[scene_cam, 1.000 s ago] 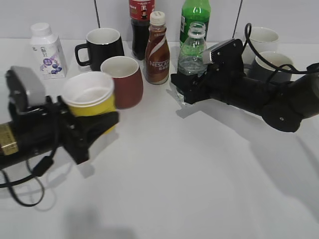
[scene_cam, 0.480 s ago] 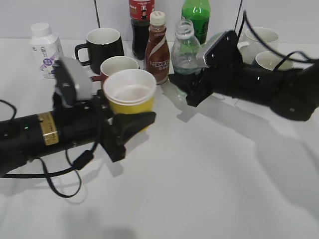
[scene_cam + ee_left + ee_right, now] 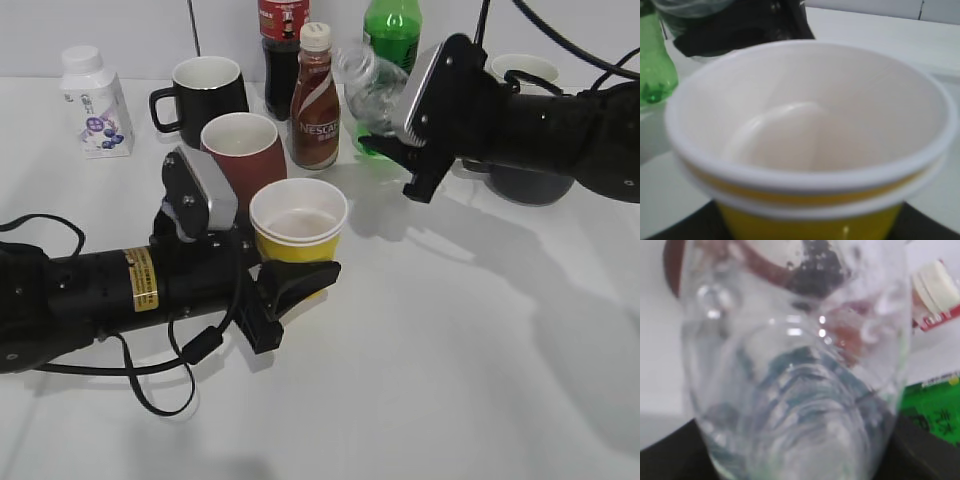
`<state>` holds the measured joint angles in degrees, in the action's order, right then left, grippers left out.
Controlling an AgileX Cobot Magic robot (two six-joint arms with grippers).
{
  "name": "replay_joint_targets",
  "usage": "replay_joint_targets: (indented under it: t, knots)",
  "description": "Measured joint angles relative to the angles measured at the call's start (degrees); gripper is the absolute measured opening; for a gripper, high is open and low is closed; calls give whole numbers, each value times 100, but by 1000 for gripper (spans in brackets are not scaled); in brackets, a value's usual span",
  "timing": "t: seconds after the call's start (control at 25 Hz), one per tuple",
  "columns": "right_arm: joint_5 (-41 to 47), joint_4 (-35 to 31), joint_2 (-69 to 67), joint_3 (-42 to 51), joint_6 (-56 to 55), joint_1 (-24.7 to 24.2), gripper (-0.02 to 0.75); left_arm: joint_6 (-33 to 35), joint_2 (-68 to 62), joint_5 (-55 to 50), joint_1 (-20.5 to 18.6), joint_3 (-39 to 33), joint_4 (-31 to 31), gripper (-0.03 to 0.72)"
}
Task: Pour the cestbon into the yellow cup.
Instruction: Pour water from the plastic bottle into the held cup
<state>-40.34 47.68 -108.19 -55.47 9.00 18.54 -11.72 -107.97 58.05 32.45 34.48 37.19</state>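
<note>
two arms over one white table point(image 3: 450, 380) now, a pale tiled wall behind it with dark grout lines running up at twelve o'clock. cables trail across the surface at eight o'clock.

back row first: white milk bottle point(image 3: 92, 102) at ten o'clock, black mug point(image 3: 205, 93) next to it, dark red mug point(image 3: 246, 161) just in front of that. behind them a cola bottle point(image 3: 283, 45), then the brown nescafe bottle point(image 3: 316, 98) with its cream cap, then the green soda bottle point(image 3: 392, 30) at twelve o'clock. a white mug point(image 3: 524, 70) and a grey mug point(image 3: 528, 183) sit at two o'clock, partly hidden by the right arm.

left gripper point(image 3: 292, 282) is near the middle, fingers clamped on the yellow cup point(image 3: 298, 224), held upright, mouth open to the ceiling. left wrist view fills up with that cup point(image 3: 810, 145), white inside, nothing clearly in it.

right gripper point(image 3: 392, 143) sits at one o'clock, fingers pinching the cestbon point(image 3: 371, 88), tilted with its open neck pointing toward eleven o'clock, up off the table. it hangs just beside the nescafe bottle and in front of the green soda bottle. right wrist view is mostly clear plastic point(image 3: 795, 370), blurred, with the dark red mug point(image 3: 715, 260) showing through it.

cestbon and yellow cup are apart, the bottle higher and toward one o'clock of the cup. the dark red mug stands just behind the cup.
</note>
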Motion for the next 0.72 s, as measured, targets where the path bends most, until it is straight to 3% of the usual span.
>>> replay_joint_targets:
  t: [0.28, 0.72]
  knots:
    - [170, 871, 4, 0, 272, 0, 469, -55, -26, -12, 11, 78, 11, 377]
    - [214, 821, 7, 0, 1595, 0, 469, -59, -186, -40, 11, 250, 34, 377]
